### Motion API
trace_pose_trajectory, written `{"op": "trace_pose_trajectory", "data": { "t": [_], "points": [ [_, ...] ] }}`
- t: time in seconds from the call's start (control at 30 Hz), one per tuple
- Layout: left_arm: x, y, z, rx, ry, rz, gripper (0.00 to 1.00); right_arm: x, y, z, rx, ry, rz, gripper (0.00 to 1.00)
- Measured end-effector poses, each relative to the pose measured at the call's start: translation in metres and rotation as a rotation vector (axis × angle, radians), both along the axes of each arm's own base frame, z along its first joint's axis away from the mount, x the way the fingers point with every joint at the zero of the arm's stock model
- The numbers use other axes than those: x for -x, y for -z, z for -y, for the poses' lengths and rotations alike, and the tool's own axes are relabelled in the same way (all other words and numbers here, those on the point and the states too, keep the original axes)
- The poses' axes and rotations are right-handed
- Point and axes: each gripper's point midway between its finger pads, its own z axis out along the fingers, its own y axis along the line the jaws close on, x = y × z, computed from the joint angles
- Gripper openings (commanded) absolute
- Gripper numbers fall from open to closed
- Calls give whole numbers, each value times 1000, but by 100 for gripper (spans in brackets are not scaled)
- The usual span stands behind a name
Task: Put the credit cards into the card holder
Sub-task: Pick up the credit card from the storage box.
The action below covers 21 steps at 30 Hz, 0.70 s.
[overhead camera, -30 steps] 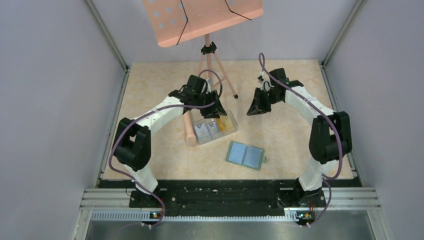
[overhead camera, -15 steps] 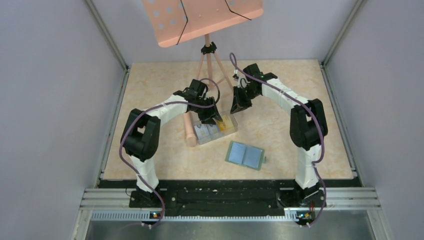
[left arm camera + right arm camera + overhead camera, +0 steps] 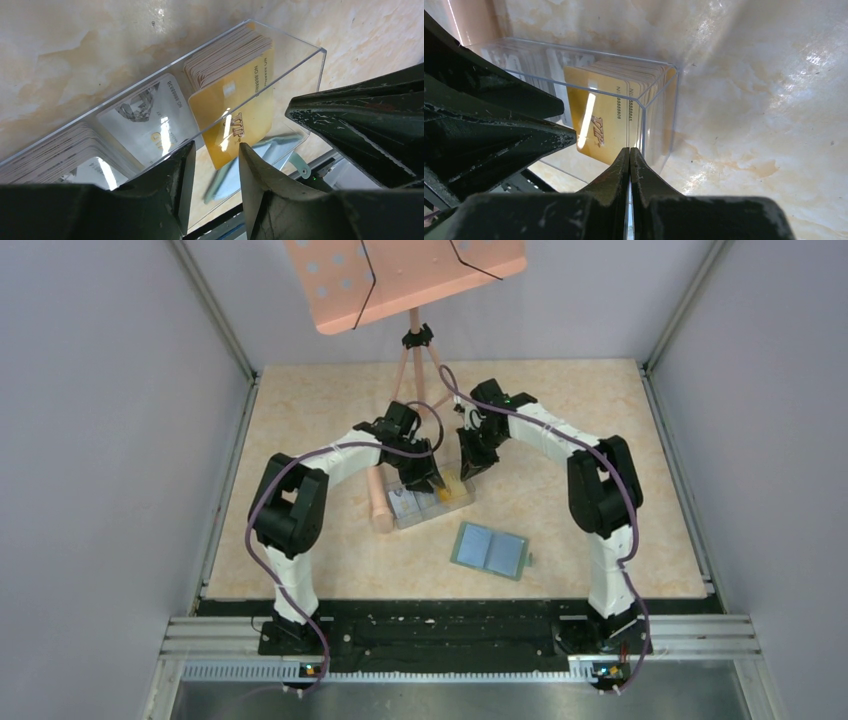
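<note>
From above, the left arm (image 3: 330, 460) rises from its base, bends at the elbow and reaches inward and down over the clear box (image 3: 432, 502) on the counter (image 3: 300, 410). The right arm (image 3: 560, 435) mirrors it, folding in from the other side, its wrist pitched down at the box's far right end. The two tips sit close together. The card holder (image 3: 489, 550) lies open and flat on the near side of the box, apart from it, with its pale blue sleeves up. A pinkish wooden rod (image 3: 378, 505) lies just left of the box, under a pink music stand (image 3: 400, 270).

The left wrist view shows the left jaws released, their fingers (image 3: 170, 175) parted just above the box wall (image 3: 300, 55). The front orange-yellow card (image 3: 235, 115) shows in the gap, and white-grey cards (image 3: 150, 120) stand in the next compartment. I cannot tell whether either finger touches a card.

In the right wrist view the right jaws are clenched tight with nothing between them. Their tip is at the box's corner (image 3: 664, 100), beside the orange-yellow stack (image 3: 599, 120).
</note>
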Motion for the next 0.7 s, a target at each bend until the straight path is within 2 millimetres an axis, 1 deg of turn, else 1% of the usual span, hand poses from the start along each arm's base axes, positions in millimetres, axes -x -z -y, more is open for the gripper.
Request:
{"op": "trace_pose_trajectory", "data": {
  "t": [0.23, 0.37, 0.4, 0.47, 0.53, 0.7],
  "points": [
    [4, 5, 4, -8, 13, -12, 40, 3, 9, -5, 44, -26, 22, 0],
    [6, 7, 4, -15, 16, -17, 35, 7, 14, -6, 42, -31, 16, 0],
    [6, 7, 4, -16, 16, -17, 32, 7, 14, -6, 42, -32, 15, 0],
    [6, 7, 4, -17, 15, -17, 22, 8, 16, -8, 41, -36, 15, 0],
    [6, 7, 4, -18, 16, -16, 16, 8, 16, -8, 40, -36, 14, 0],
    [7, 8, 2, -25, 18, -18, 4, 8, 16, -8, 40, -35, 15, 0]
  ]
}}
